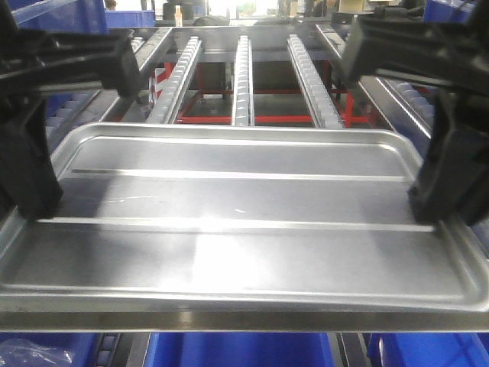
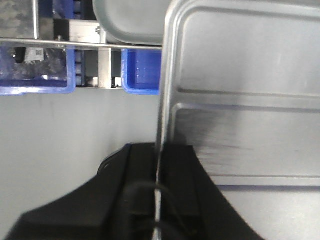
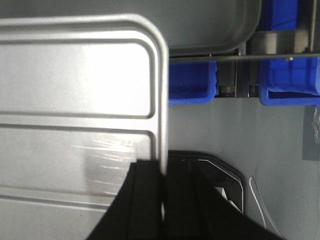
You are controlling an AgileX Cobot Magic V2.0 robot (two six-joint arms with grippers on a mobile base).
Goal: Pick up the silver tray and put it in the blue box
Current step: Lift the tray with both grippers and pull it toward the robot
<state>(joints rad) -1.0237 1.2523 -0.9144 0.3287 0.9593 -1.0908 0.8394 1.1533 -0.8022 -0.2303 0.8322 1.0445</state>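
Note:
The silver tray (image 1: 237, 222) is held level in the air and fills the front view, its two ridges running left to right. My left gripper (image 1: 34, 206) is shut on its left rim and my right gripper (image 1: 439, 206) on its right rim. In the left wrist view the jaws (image 2: 159, 150) pinch the thin rim of the tray (image 2: 240, 75). In the right wrist view the jaws (image 3: 164, 167) pinch the rim of the tray (image 3: 75, 75). Bright blue plastic (image 1: 244, 350), seemingly the blue box, shows under the tray's near edge; the rest is hidden.
A roller-track rack (image 1: 243, 76) on a red frame stands behind the tray. Far below, the wrist views show grey floor, small blue bins (image 2: 35, 75) (image 3: 192, 82) under a metal rail, and another grey metal tray (image 2: 130, 22) (image 3: 215, 25).

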